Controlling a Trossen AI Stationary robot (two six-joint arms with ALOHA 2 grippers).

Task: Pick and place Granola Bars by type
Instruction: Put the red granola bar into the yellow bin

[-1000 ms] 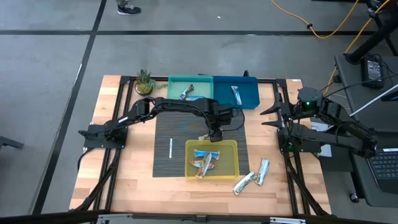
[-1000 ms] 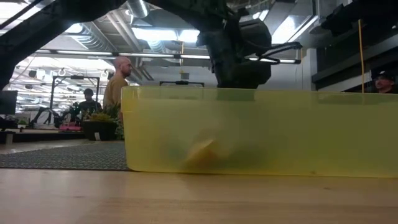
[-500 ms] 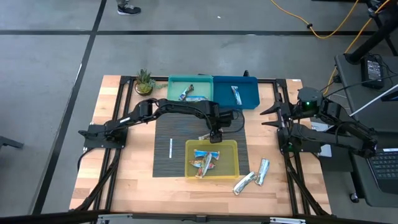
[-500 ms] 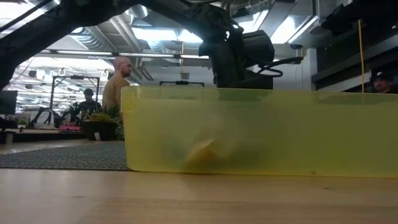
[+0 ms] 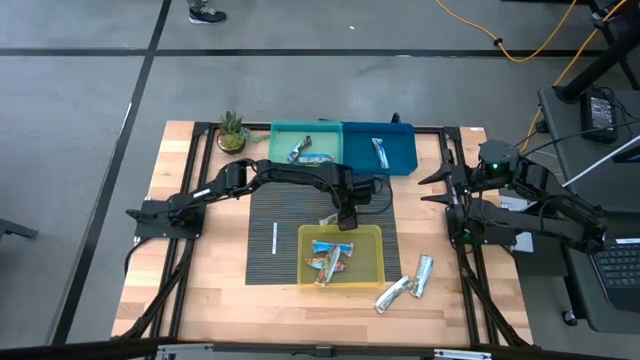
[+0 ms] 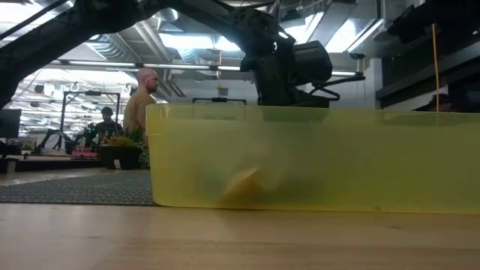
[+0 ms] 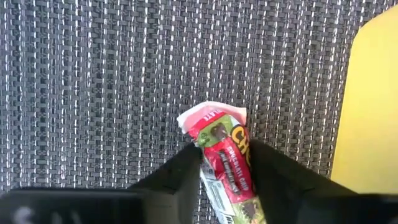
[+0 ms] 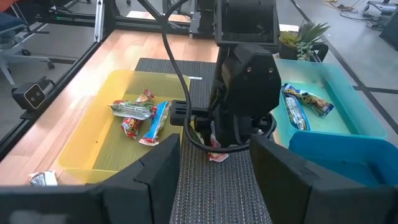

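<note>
High view: left end effector (image 5: 345, 219) is down over the dark woven mat (image 5: 285, 235), just behind the far rim of the yellow bin (image 5: 375, 262). A red-green granola bar (image 5: 328, 220) lies at its tip. The yellow bin holds several orange and blue bars (image 5: 330, 259). Two silver-blue bars (image 5: 405, 284) lie on the table (image 5: 215, 290) beside the yellow bin's right front corner. The teal bin (image 5: 305, 135), with two bars, and blue bin (image 5: 395, 140), with one, sit behind the mat. A thin white stick (image 5: 275, 238) lies left of the yellow bin. Right end effector (image 5: 432, 190) waits right of the blue bin, fingers spread, nothing in them.

Low view: the yellow bin fills the front, with the left arm's wrist above its rim.

Left wrist view: fingers (image 7: 180, 177) sit either side of the bar, close to the wrapper; cannot tell if they grip.

Right wrist view: own fingers (image 8: 158, 171) apart; the left arm stands over the bar on the mat.
</note>
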